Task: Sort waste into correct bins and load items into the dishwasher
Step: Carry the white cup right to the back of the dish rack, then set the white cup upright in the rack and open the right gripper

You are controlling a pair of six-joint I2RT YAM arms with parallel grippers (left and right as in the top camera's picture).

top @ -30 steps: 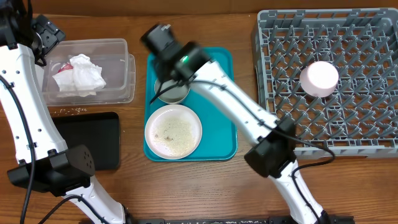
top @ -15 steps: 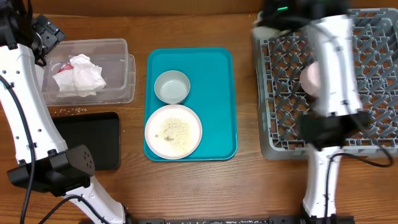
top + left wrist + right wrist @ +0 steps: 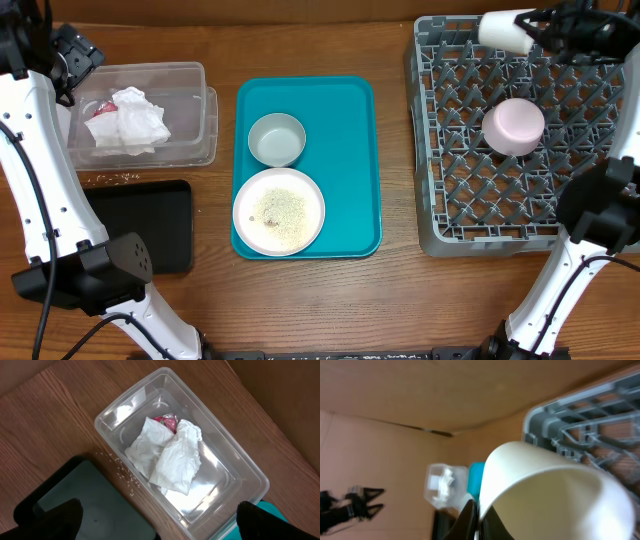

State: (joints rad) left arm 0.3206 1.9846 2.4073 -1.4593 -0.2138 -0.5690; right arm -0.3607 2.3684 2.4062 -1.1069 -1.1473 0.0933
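My right gripper [image 3: 530, 27] is shut on the rim of a small white cup [image 3: 503, 30] and holds it on its side above the far edge of the grey dish rack [image 3: 470, 225]. In the right wrist view the fingers [image 3: 470, 516] pinch the cup's wall [image 3: 545, 490]. An upturned light pink bowl [image 3: 514, 127] sits in the rack. A greyish-white bowl [image 3: 276, 139] and a white dish with rice grains [image 3: 279, 210] sit on the teal tray [image 3: 350, 170]. My left gripper [image 3: 72, 55] is open above the clear tub [image 3: 235, 467], which holds crumpled napkins [image 3: 170, 457] and a red wrapper [image 3: 167, 421].
The black tray [image 3: 140, 225] lies in front of the clear tub [image 3: 205, 110]; it also shows in the left wrist view [image 3: 95, 505]. Loose rice grains [image 3: 110, 178] lie on the wood between them. The right arm's base stands in front of the rack's near edge.
My right arm has swung from over the teal tray across to the rack's far edge, carrying the cup. The left arm has not moved.
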